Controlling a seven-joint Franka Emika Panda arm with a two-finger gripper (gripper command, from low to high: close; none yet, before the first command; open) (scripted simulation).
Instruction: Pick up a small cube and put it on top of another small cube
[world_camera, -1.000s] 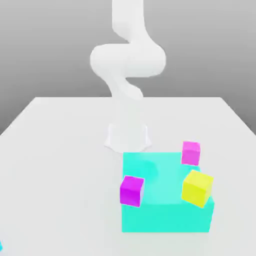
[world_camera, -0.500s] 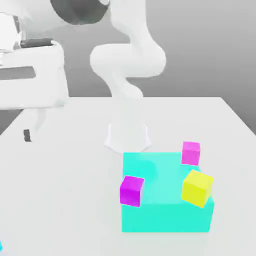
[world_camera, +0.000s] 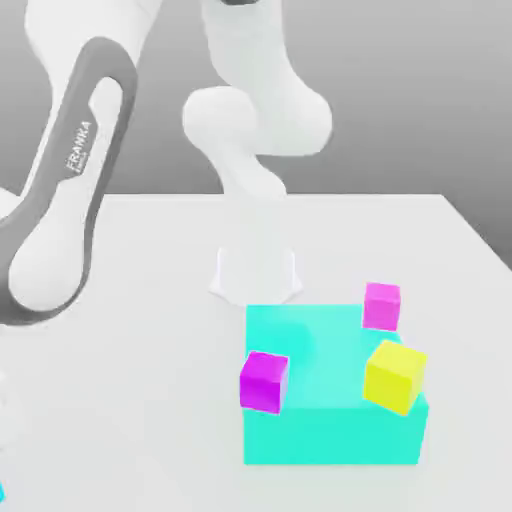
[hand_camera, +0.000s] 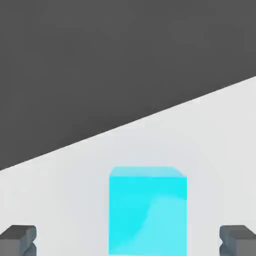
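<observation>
As fingers hang wide open, cyan cube between them on white counter, yellow cube apart

- The surface is pale, almost white, and flat.
- Its far edge runs straight across, and its side at the exterior view's right slants.
- Behind it is plain gray, lighter up high and darker down low.
- In the hand view, a straight slanted edge splits the white surface from a flat dark gray area.
- The light is bright and even.
</observation>
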